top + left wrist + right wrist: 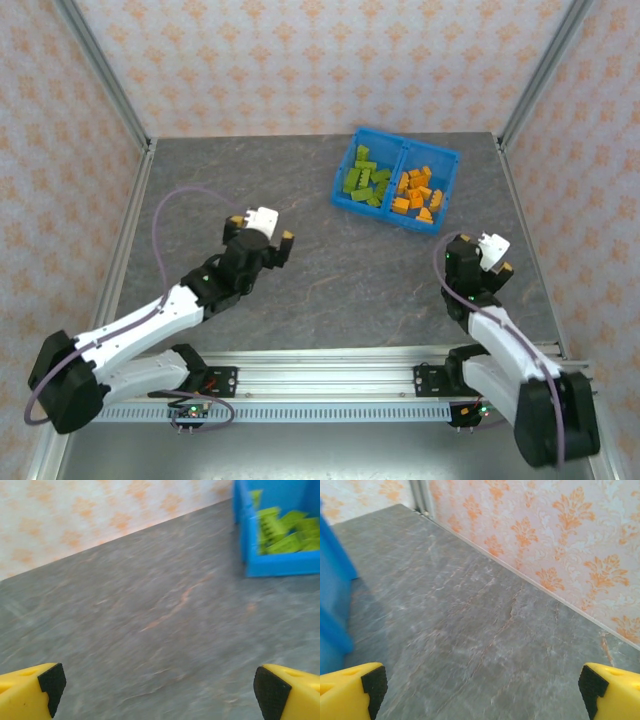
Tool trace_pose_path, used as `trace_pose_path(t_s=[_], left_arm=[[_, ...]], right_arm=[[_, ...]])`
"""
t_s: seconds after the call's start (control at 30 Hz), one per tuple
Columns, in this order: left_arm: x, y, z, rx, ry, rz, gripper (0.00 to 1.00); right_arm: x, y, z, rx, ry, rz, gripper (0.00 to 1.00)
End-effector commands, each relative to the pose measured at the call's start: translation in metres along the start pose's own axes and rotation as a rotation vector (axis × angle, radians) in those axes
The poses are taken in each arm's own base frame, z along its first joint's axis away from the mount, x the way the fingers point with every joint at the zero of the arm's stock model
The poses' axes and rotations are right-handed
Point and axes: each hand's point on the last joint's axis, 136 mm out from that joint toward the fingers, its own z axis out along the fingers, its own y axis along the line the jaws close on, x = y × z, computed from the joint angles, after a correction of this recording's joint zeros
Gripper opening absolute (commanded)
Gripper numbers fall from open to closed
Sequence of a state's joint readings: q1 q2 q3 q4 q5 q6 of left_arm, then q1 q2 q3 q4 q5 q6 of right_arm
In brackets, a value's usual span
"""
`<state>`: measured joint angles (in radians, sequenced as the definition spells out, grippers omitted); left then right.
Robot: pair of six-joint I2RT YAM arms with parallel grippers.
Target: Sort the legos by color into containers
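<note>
Legos (365, 180) lie well away from both arms. Nearest me, the left gripper (262, 232) hangs over bare table (340, 290), its yellow fingers (30, 690) spread wide; the right gripper (487, 258) gapes just the same (black pads facing each other). Out at one o'clock from the left one, eleven from the right, sits the blue bin (385, 214). Lime green bricks (372, 172) fill its left compartment (345, 170) and orange bricks (418, 190) its right compartment (451, 188).

Both arms are bent and angled forward, the left end effector (262, 230) and the right end effector (486, 256) each with jaws spread wide, holding nothing.
</note>
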<state>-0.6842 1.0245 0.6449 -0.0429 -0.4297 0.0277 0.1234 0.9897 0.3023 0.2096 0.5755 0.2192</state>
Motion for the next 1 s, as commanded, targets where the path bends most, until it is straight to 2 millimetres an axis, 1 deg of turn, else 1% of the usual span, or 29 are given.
trace_pose_path(t_s=[0.0, 0.03, 0.07, 0.13, 0.17, 0.2, 0.23, 0.27, 0.3, 0.33, 0.37, 0.4, 0.43, 0.47, 0.5, 0.53, 0.63, 0.67, 0.7, 0.73, 0.77, 0.8, 0.83, 0.87, 0.97], left_arm=[[-0.003, 0.033, 0.000, -0.143, -0.057, 0.017, 1.00], [0.000, 0.042, 0.002, -0.169, -0.059, 0.001, 1.00], [0.004, 0.051, 0.004, -0.194, -0.060, -0.015, 1.00], [0.015, 0.068, 0.008, -0.240, -0.053, -0.043, 1.00], [0.023, 0.077, 0.010, -0.266, -0.043, -0.057, 1.00], [0.030, 0.084, 0.012, -0.285, -0.036, -0.069, 1.00], [0.041, 0.090, 0.015, -0.299, -0.028, -0.088, 1.00], [0.049, 0.095, 0.018, -0.303, -0.022, -0.111, 1.00], [0.059, 0.099, 0.022, -0.298, -0.018, -0.142, 1.00], [0.070, 0.103, 0.027, -0.293, -0.015, -0.173, 1.00], [0.080, 0.105, 0.033, -0.283, -0.007, -0.200, 1.00], [0.088, 0.108, 0.040, -0.268, -0.013, -0.235, 1.00], [0.092, 0.116, 0.048, -0.275, -0.014, -0.260, 1.00], [0.092, 0.116, 0.054, -0.253, 0.012, -0.263, 1.00], [0.089, 0.116, 0.061, -0.232, 0.009, -0.221, 1.00], [0.086, 0.120, 0.067, -0.239, -0.022, -0.219, 1.00], [0.082, 0.130, 0.096, -0.173, -0.032, -0.304, 1.00], [0.089, 0.131, 0.104, -0.162, -0.005, -0.318, 1.00], [0.100, 0.129, 0.115, -0.160, 0.022, -0.318, 1.00], [0.101, 0.129, 0.118, -0.166, -0.026, -0.319, 1.00], [0.100, 0.129, 0.115, -0.164, -0.021, -0.320, 1.00], [0.106, 0.127, 0.117, -0.158, 0.037, -0.317, 1.00], [0.101, 0.129, 0.117, -0.163, -0.009, -0.319, 1.00], [0.102, 0.128, 0.117, -0.160, 0.018, -0.319, 1.00], [0.103, 0.129, 0.117, -0.167, 0.026, -0.317, 1.00]], right_arm=[[-0.022, 0.025, 0.025, -0.075, -0.105, 0.098, 0.99], [-0.022, 0.032, 0.034, -0.075, -0.111, 0.084, 0.99], [-0.024, 0.046, 0.041, -0.113, -0.107, 0.045, 0.99], [-0.013, 0.070, 0.055, -0.185, -0.060, -0.023, 1.00], [-0.006, 0.087, 0.053, -0.280, -0.037, -0.073, 1.00], [0.006, 0.092, 0.053, -0.319, -0.016, -0.098, 1.00], [0.004, 0.088, 0.054, -0.319, -0.099, -0.052, 1.00], [0.000, 0.085, 0.051, -0.320, -0.131, -0.030, 0.99], [0.003, 0.084, 0.051, -0.305, -0.074, -0.051, 0.99], [0.007, 0.083, 0.057, -0.280, -0.022, -0.063, 0.99], [0.004, 0.087, 0.060, -0.276, -0.052, -0.067, 0.99], [0.002, 0.091, 0.057, -0.279, -0.070, -0.085, 0.99], [0.005, 0.090, 0.056, -0.270, -0.033, -0.099, 0.99], [0.005, 0.091, 0.057, -0.276, -0.031, -0.097, 0.99], [0.004, 0.091, 0.057, -0.278, -0.047, -0.096, 0.99], [0.005, 0.092, 0.056, -0.281, -0.032, -0.101, 0.99], [0.005, 0.092, 0.056, -0.282, -0.032, -0.102, 0.99], [0.005, 0.092, 0.057, -0.282, -0.036, -0.099, 0.99], [0.004, 0.092, 0.057, -0.282, -0.038, -0.099, 0.99], [0.005, 0.092, 0.056, -0.281, -0.033, -0.101, 0.99], [0.004, 0.092, 0.057, -0.283, -0.037, -0.098, 0.99], [0.005, 0.092, 0.056, -0.282, -0.036, -0.100, 0.99], [0.004, 0.092, 0.057, -0.282, -0.036, -0.099, 0.99], [0.005, 0.092, 0.057, -0.283, -0.035, -0.100, 0.99], [0.005, 0.092, 0.056, -0.283, -0.035, -0.099, 0.99]])
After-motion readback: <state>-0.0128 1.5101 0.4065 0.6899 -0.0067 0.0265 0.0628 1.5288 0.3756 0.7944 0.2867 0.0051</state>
